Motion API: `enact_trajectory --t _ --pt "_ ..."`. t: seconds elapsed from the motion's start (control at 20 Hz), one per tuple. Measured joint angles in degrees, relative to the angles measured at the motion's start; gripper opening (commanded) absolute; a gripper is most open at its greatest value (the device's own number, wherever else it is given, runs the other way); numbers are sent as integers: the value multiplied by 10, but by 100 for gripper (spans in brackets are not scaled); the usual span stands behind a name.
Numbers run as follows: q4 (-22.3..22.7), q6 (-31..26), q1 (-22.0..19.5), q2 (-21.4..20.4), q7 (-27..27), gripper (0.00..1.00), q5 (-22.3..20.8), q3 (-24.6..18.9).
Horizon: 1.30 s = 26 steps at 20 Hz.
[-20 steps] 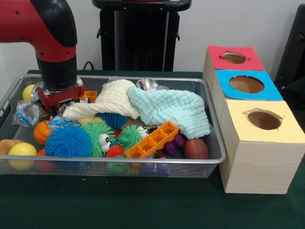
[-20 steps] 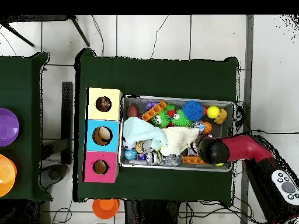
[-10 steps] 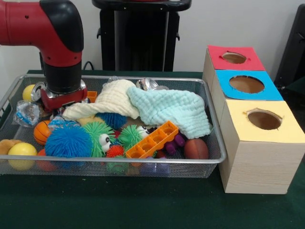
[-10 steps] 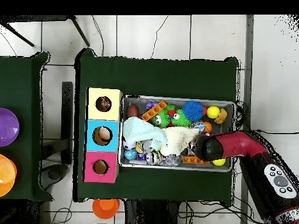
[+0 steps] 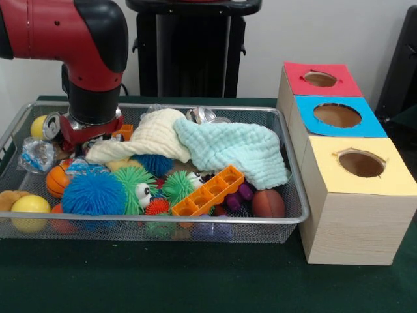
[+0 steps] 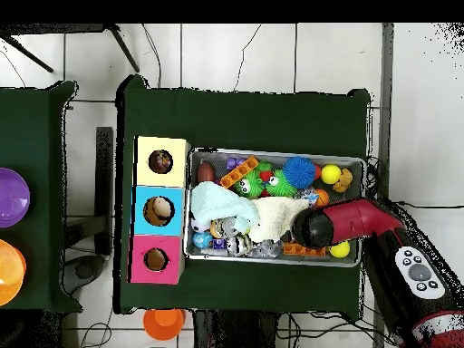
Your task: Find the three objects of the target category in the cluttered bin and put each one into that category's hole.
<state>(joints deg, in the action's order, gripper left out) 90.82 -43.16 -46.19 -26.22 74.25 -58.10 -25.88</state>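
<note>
The tool (image 5: 88, 134) is hanging low at the wire bin's (image 5: 163, 225) left end, beside the cream cloth (image 5: 151, 135); whether it is clenched cannot be told. Right of the bin, the boxes' holes (image 6: 159, 210) are showing items inside, so sorting seems underway, remainder unclear.

Two cloths (image 5: 215, 147) and crowded toys (image 5: 130, 186) cover the bin (image 5: 163, 225) floor.

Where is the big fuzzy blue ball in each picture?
Front view: the fuzzy blue ball sits at the near left of the wire bin, beside the green spiky toy.
Overhead view: the same ball lies by the bin's top edge, right of centre.
Shared landmark: the orange block tray, near the ball in both views.
</note>
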Motion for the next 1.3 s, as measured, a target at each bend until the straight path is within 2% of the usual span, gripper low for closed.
enact_trajectory --t 0.35,0.85,1.15,1.3 --pt "-8 -10 24 -4 0 0 0 20" --pt "-10 -10 35 -5 0 0 0 32" --pt "6 -4 8 -24 0 0 17 20" --pt "35 -4 -23 -56 0 0 43 8"
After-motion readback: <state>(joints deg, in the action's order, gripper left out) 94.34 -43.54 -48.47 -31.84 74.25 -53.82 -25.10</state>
